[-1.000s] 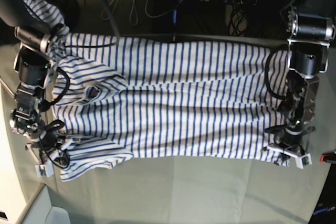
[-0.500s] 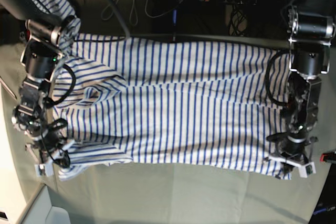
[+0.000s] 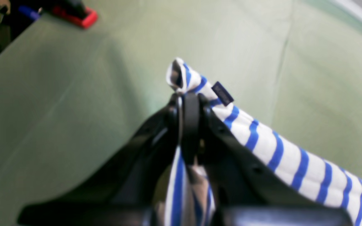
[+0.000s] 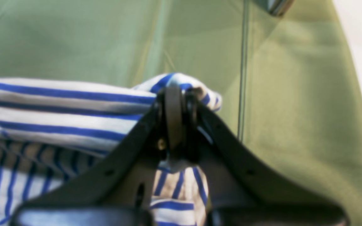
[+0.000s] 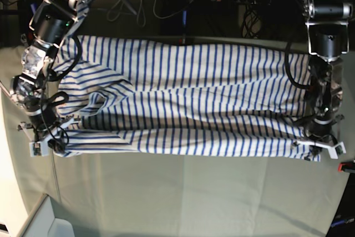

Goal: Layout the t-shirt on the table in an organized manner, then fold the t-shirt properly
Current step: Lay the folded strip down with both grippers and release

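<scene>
The left gripper (image 3: 189, 100) pinches a hem corner of the shirt (image 5: 188, 104), with a small dark tag (image 3: 222, 93) just beside the jaws. The right gripper (image 4: 177, 94) is pressed together on the opposite corner. Between them the shirt hangs stretched over the table (image 5: 183, 198), its far part lying on the cloth. I judge the layout is half done; smoothing and all folds are left. Compared with a second ago, both grippers have pulled the near edge straighter and tighter.
</scene>
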### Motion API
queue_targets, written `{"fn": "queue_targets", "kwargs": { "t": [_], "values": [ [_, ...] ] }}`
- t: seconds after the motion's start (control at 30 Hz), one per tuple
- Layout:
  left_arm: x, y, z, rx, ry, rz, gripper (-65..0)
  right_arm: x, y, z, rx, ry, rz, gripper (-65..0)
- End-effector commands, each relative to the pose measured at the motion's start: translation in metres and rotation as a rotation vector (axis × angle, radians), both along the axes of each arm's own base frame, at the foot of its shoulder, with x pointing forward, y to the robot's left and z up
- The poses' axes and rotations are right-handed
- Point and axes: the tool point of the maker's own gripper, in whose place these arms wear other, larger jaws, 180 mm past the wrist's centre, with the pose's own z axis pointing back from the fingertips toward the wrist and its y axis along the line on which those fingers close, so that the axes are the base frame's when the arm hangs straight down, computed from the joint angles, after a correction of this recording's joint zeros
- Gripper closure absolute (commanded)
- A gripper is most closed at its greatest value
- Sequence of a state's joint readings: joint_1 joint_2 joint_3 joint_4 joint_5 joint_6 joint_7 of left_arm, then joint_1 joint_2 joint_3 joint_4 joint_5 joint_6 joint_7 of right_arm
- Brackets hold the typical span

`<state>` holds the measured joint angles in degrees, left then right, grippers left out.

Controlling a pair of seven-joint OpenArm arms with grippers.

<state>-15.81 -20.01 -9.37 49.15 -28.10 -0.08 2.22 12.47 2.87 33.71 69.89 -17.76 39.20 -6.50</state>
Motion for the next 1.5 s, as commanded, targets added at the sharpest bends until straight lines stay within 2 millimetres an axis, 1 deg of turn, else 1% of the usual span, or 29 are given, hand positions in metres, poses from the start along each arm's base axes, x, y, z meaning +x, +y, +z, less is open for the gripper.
{"fn": "queue_targets", "kwargs": {
  "t": [0.0, 0.1, 0.17, 0.4, 0.47, 0.53, 0.6, 0.67, 0.7, 0.8, 0.9, 0.97, 1.03, 1.1, 1.13, 1.23, 1.3, 1.47],
  "values": [
    [0.008, 0.013, 0.030, 0.034, -0.088, 0.020, 0.0, 0.007, -0.001, 0.024, -0.006, -0.083, 0.009, 0.0],
    [-0.005, 0.014, 0.030, 0.036, -0.096, 0.023, 0.0, -0.010, 0.004, 0.024, -0.026, -0.083, 0.009, 0.0],
    [-0.014, 0.015, 0.030, 0.041, -0.098, 0.023, 0.0, -0.019, 0.004, 0.022, -0.039, -0.074, 0.011, 0.0],
    [-0.042, 0.002, 0.025, 0.064, -0.092, -0.020, 0.0, -0.040, 0.003, 0.008, -0.053, -0.034, 0.010, 0.0],
    [-0.049, -0.003, 0.026, 0.070, -0.094, -0.034, 0.0, -0.047, 0.003, 0.002, -0.052, -0.015, 0.010, 0.0],
    [-0.058, -0.006, 0.023, 0.074, -0.084, -0.045, 0.0, -0.054, 0.002, -0.001, -0.025, -0.016, 0.004, 0.0],
    [-0.064, -0.003, 0.019, 0.074, -0.073, -0.037, 0.0, -0.060, 0.003, -0.003, 0.008, -0.023, -0.002, 0.0],
    [-0.074, 0.008, 0.016, 0.074, -0.065, -0.005, 0.0, -0.066, -0.002, -0.001, 0.003, -0.025, 0.001, 0.0],
    [-0.078, 0.009, 0.014, 0.065, -0.063, 0.009, 0.0, -0.072, -0.004, -0.005, 0.002, -0.011, 0.000, 0.0],
    [-0.088, 0.016, 0.010, 0.054, -0.058, 0.044, 0.0, -0.079, -0.005, -0.011, -0.001, 0.009, 0.001, 0.0],
    [-0.096, 0.018, 0.004, 0.055, -0.040, 0.050, 0.0, -0.081, -0.005, -0.012, 0.000, 0.013, -0.003, 0.0],
    [-0.098, 0.018, 0.002, 0.054, -0.034, 0.050, 0.0, -0.091, -0.004, -0.020, 0.001, 0.038, 0.001, 0.0],
    [-0.104, 0.019, -0.004, 0.054, -0.016, 0.052, 0.0, -0.095, -0.003, -0.018, -0.008, 0.036, 0.004, 0.0],
    [-0.105, 0.019, -0.005, 0.054, -0.013, 0.052, 0.0, -0.101, -0.002, -0.020, -0.014, 0.046, 0.005, 0.0],
    [-0.109, 0.020, -0.008, 0.054, -0.003, 0.053, 0.0, -0.104, 0.001, -0.023, -0.003, 0.052, 0.002, 0.0],
    [-0.115, 0.019, -0.012, 0.055, 0.011, 0.052, 0.0, -0.108, 0.002, -0.025, 0.006, 0.058, -0.007, 0.0],
    [-0.119, 0.019, -0.015, 0.055, 0.022, 0.051, 0.0, -0.119, -0.001, -0.033, 0.005, 0.085, -0.016, 0.0],
    [-0.121, 0.020, -0.019, 0.051, 0.034, 0.053, 0.0, -0.131, -0.001, -0.040, 0.010, 0.112, -0.022, 0.0]
  ]
}}
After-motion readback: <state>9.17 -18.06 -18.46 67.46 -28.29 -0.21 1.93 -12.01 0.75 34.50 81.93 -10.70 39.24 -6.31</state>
